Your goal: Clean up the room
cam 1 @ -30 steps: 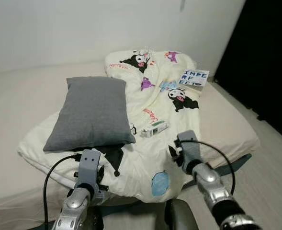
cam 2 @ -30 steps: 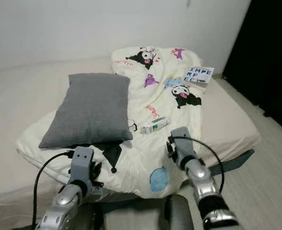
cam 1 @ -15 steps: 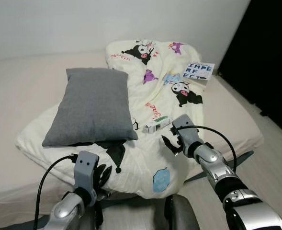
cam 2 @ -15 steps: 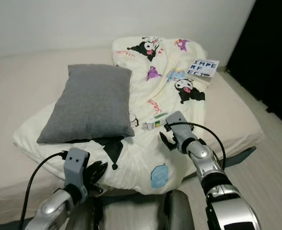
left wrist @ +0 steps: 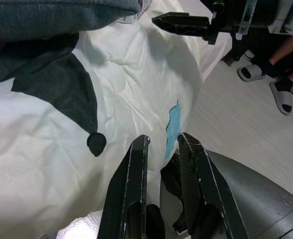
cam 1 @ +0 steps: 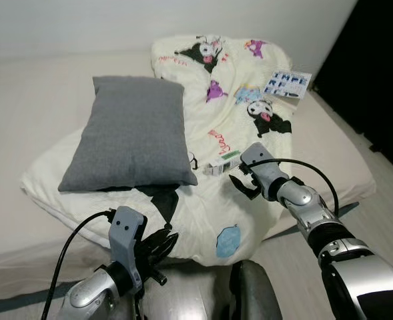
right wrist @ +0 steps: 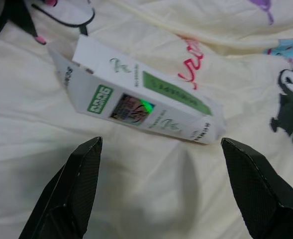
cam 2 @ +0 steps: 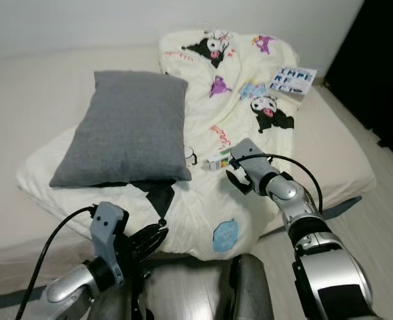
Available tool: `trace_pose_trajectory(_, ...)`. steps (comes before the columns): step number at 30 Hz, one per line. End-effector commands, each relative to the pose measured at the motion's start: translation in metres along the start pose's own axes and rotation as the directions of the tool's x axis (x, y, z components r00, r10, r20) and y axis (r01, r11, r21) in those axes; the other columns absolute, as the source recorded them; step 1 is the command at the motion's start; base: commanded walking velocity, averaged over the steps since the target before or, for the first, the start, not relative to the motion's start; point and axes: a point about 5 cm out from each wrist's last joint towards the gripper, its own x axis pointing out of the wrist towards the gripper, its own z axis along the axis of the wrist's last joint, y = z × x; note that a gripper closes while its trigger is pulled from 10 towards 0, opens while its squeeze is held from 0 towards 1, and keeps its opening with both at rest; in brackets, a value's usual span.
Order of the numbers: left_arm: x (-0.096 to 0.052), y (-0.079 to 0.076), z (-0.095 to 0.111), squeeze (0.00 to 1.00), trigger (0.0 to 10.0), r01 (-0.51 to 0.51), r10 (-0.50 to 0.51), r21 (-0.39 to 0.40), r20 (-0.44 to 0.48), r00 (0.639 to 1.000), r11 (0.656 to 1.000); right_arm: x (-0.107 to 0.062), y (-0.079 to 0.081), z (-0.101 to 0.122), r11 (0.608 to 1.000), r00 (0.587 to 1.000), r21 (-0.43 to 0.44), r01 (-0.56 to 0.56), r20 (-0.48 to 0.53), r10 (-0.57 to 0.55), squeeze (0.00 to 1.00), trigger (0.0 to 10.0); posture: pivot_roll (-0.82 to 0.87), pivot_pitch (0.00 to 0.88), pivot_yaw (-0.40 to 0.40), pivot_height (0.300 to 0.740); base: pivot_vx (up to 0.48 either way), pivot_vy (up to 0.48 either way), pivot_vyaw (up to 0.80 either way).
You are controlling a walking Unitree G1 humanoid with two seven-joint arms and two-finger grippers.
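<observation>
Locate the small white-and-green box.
The box lies on the cartoon-print blanket, just right of the grey pillow, directly ahead of the open right gripper.

Person's sandalled feet (left wrist: 278, 82) on wood floor (left wrist: 245, 134)

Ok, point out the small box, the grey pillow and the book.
small box (right wrist: 146, 102): right wrist view, its printed side.
grey pillow (cam 1: 133, 130): left eye view, its middle.
book (cam 1: 288, 83): left eye view, its cover.

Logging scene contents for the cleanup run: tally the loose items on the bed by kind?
Pillow: 1, grey
Blanket: 1, cream with cartoon prints
Box: 1, small white and green
Book: 1
Total: 4
</observation>
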Motion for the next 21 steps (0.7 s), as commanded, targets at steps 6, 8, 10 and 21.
trace_pose_trajectory(6,-0.004,-0.004,0.009,0.00,10.0,-0.061,0.060,0.042,0.019,0.998,0.997,-0.002,-0.017,0.005,0.998,0.999,-0.053,0.034,-0.028,-0.035,0.00,10.0,0.26,0.379,-0.064,0.576,0.000,0.000,0.00)
trace_pose_trajectory(8,-0.005,-0.004,0.010,0.00,10.0,-0.069,0.068,0.043,0.024,0.997,0.997,-0.002,-0.020,0.006,0.997,0.998,-0.050,0.050,-0.029,-0.052,0.00,10.0,0.26,0.381,-0.064,0.576,0.000,0.000,0.00)
trace_pose_trajectory(10,-0.006,-0.003,0.012,0.00,10.0,-0.094,0.093,0.047,0.030,0.995,0.994,-0.002,-0.028,0.012,0.994,0.994,0.014,0.113,-0.006,-0.112,0.00,10.0,0.25,0.380,-0.060,0.576,0.000,0.000,0.00)
trace_pose_trajectory(21,-0.004,0.012,0.021,0.00,10.0,-0.236,0.233,0.087,0.049,0.971,0.968,-0.008,-0.044,0.004,0.906,0.952,0.299,0.301,-0.042,-0.302,0.00,10.0,0.27,0.386,-0.054,0.576,0.000,0.000,0.00)
